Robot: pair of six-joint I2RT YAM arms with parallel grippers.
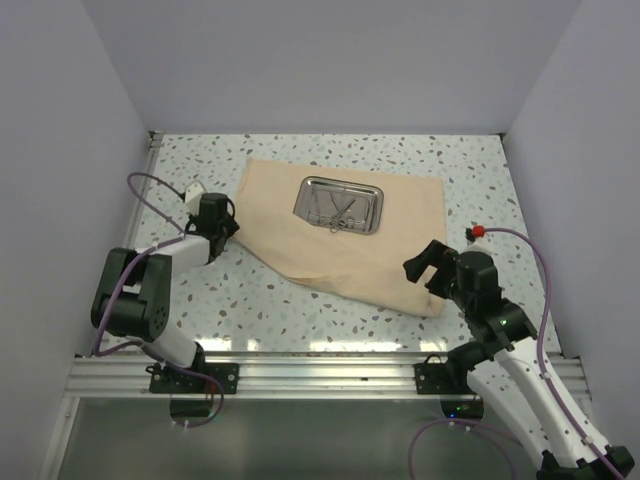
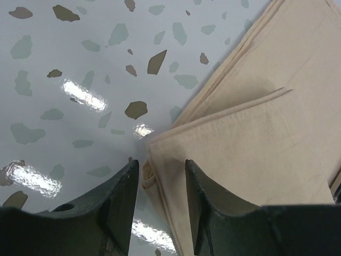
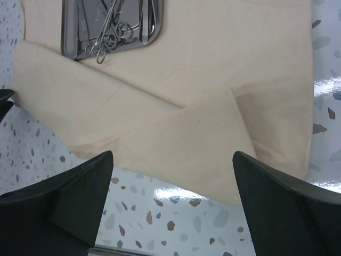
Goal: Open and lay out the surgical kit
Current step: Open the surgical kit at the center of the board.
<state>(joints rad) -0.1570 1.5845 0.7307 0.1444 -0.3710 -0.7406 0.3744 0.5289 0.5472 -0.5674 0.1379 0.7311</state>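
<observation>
The beige cloth wrap (image 1: 340, 250) lies spread on the speckled table, with some folds still doubled over. The steel tray (image 1: 340, 204) sits on its far part and holds thin silver scissor-like instruments (image 1: 338, 214). My left gripper (image 1: 228, 222) is at the cloth's left corner. In the left wrist view the cloth (image 2: 256, 133) has its corner edge between the narrowly parted fingers of that gripper (image 2: 161, 165), not clamped. My right gripper (image 1: 428, 265) is wide open above the cloth's near right corner. The right wrist view shows this gripper (image 3: 173, 160), cloth (image 3: 186, 96), tray (image 3: 112, 26) and instruments (image 3: 109, 38).
White walls close in the table on the left, back and right. An aluminium rail (image 1: 320, 375) runs along the near edge by the arm bases. Bare speckled table (image 1: 190, 170) surrounds the cloth.
</observation>
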